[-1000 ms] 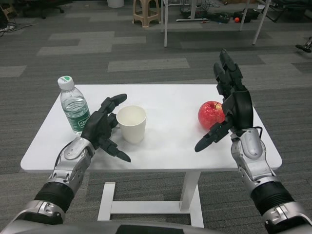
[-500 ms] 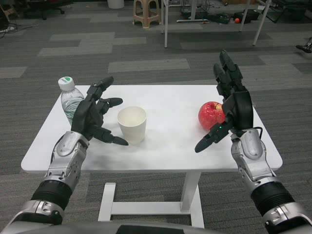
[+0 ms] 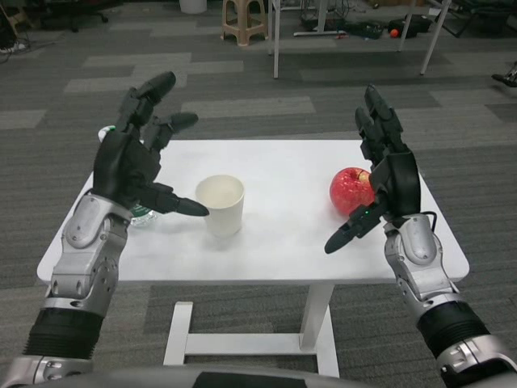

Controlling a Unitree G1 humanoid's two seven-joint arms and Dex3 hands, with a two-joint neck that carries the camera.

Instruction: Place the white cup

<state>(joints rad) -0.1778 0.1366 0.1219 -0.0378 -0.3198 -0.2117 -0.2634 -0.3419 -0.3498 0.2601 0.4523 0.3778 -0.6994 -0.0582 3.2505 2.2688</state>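
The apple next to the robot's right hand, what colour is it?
The apple is red with a small yellowish patch, seen in the head view.

a red apple [image 3: 350, 191] on the white table [image 3: 283, 250]; water bottle [image 3: 142, 215] at left.

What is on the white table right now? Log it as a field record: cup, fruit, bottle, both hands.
cup: white paper cup, upright, open and held by nothing, left of table centre
fruit: round red apple, on the right side of the table
bottle: clear plastic water bottle, mostly hidden behind the left robot hand
left robot hand: raised, open, holds nothing
right robot hand: open beside the apple
table: white rectangular table
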